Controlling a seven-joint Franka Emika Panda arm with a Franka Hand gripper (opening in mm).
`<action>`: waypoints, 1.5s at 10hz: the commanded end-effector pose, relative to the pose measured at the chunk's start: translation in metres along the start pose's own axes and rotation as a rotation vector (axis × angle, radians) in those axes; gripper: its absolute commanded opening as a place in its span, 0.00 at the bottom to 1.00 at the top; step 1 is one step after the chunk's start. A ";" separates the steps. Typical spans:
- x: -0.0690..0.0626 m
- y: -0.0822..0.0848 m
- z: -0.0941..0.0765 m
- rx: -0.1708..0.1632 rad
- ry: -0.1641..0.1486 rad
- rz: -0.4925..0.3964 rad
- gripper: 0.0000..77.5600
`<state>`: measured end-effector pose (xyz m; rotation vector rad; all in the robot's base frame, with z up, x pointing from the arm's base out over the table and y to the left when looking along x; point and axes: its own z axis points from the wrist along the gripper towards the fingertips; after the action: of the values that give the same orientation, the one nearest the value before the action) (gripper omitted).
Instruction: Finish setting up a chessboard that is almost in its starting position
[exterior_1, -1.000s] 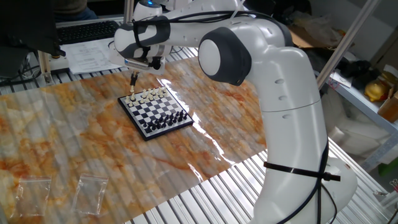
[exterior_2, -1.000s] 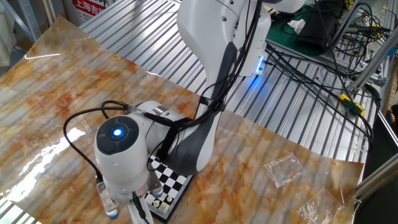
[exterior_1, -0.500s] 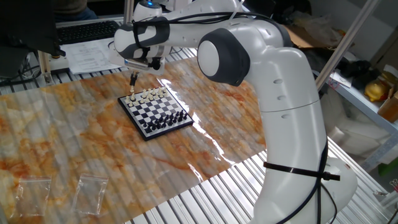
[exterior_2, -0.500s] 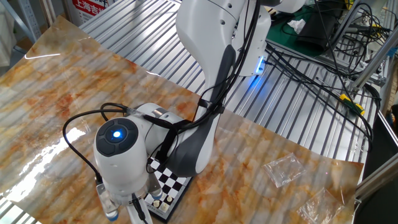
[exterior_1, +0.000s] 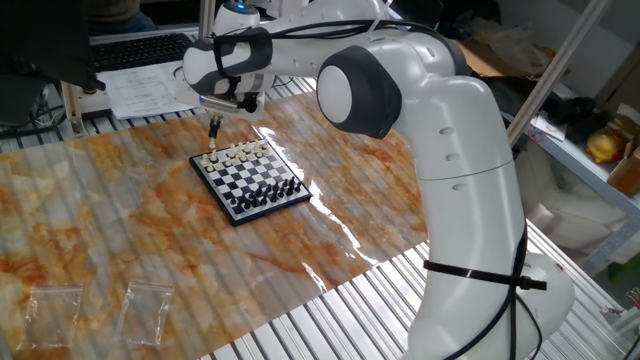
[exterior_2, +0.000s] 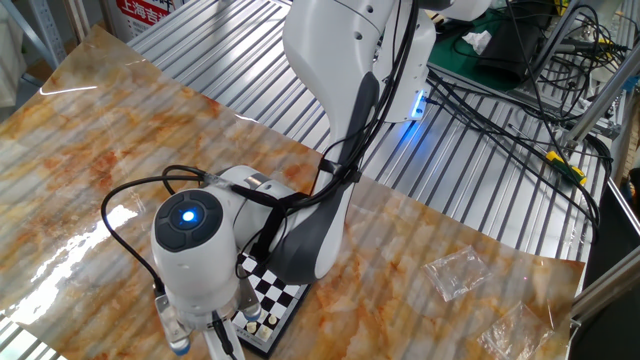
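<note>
The small black-and-white chessboard (exterior_1: 250, 181) lies on the marbled tabletop, cream pieces along its far edge and black pieces along its near-right edge. My gripper (exterior_1: 213, 127) hangs just above and beyond the board's far left corner, its dark fingers close together; whether they hold a piece is too small to tell. In the other fixed view the arm's wrist covers most of the board (exterior_2: 268, 306); only one corner with a few cream pieces shows. The gripper (exterior_2: 222, 343) points down at the bottom edge there.
Two clear plastic bags (exterior_1: 145, 308) lie on the tabletop near the front left, also seen in the other fixed view (exterior_2: 455, 272). Papers and a keyboard (exterior_1: 140, 50) lie beyond the table's far edge. The arm's white base (exterior_1: 480, 230) stands at the right.
</note>
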<state>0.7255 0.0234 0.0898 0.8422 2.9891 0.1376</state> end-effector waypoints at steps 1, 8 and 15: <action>-0.001 0.000 -0.002 0.001 0.000 0.006 0.03; -0.001 0.000 -0.002 0.001 -0.001 0.008 1.00; -0.001 0.000 -0.002 0.001 -0.001 0.008 1.00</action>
<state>0.7255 0.0234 0.0897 0.8543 2.9892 0.1352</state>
